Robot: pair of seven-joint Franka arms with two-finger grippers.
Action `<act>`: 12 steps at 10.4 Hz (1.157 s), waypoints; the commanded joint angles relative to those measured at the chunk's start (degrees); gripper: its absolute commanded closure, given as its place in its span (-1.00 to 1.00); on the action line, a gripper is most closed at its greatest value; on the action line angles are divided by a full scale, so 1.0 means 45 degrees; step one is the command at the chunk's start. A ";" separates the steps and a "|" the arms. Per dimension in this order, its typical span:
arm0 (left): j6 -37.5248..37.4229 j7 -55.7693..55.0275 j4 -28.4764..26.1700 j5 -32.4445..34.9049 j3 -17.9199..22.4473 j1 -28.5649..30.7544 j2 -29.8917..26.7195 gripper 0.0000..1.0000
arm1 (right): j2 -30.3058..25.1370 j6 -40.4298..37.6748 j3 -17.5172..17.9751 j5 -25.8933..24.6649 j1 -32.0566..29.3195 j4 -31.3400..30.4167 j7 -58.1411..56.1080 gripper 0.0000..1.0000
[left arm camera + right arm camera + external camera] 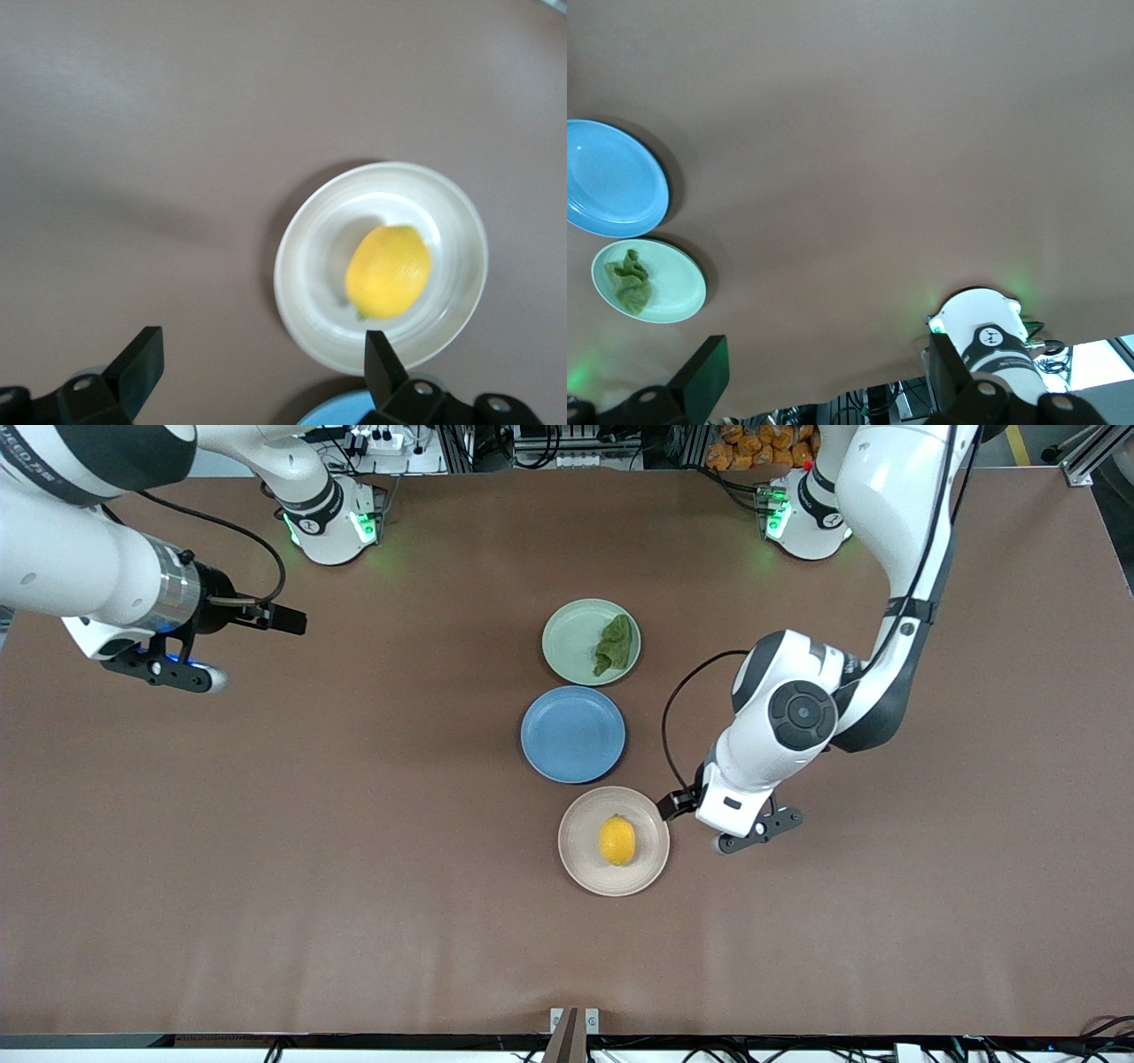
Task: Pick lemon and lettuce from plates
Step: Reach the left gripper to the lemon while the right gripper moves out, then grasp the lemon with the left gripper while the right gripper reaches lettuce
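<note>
The yellow lemon (617,840) lies on the beige plate (580,864), the plate nearest the front camera. The dark green lettuce (613,645) lies on the mint green plate (567,638), the farthest one. My left gripper (671,806) hovers well above the table beside the beige plate's rim, toward the left arm's end. It is open and empty in the left wrist view (263,363), with the lemon (388,271) and plate (301,301) ahead. My right gripper (297,620) is open and empty, up over the right arm's end, as the right wrist view (826,376) shows. That view also shows the lettuce (629,282).
An empty blue plate (573,734) sits between the mint and beige plates; it also shows in the left wrist view (345,412) and the right wrist view (611,190). The arm bases (332,522) (806,514) stand along the table's back edge.
</note>
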 commanded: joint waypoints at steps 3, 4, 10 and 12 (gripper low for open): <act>0.2758 -0.1591 0.0443 -0.0149 0.0190 -0.0766 0.1341 -1.00 | -0.0135 0.2081 -0.0078 0.0209 0.2192 -0.0831 0.2806 -1.00; 0.3151 -0.1612 0.0443 -0.0130 0.0210 -0.0884 0.1575 -1.00 | -0.0038 0.2394 -0.0078 0.0209 0.2486 -0.0851 0.3178 -1.00; 0.5924 -0.1495 0.0443 0.1120 0.0366 -0.1763 0.3138 -1.00 | 0.0197 0.5246 -0.0078 0.0463 0.4595 -0.2196 0.5466 -1.00; 0.6357 -0.1476 0.0443 0.1140 0.0366 -0.1919 0.3334 -1.00 | 0.0217 0.7172 -0.0078 0.0463 0.5745 -0.3171 0.6904 -1.00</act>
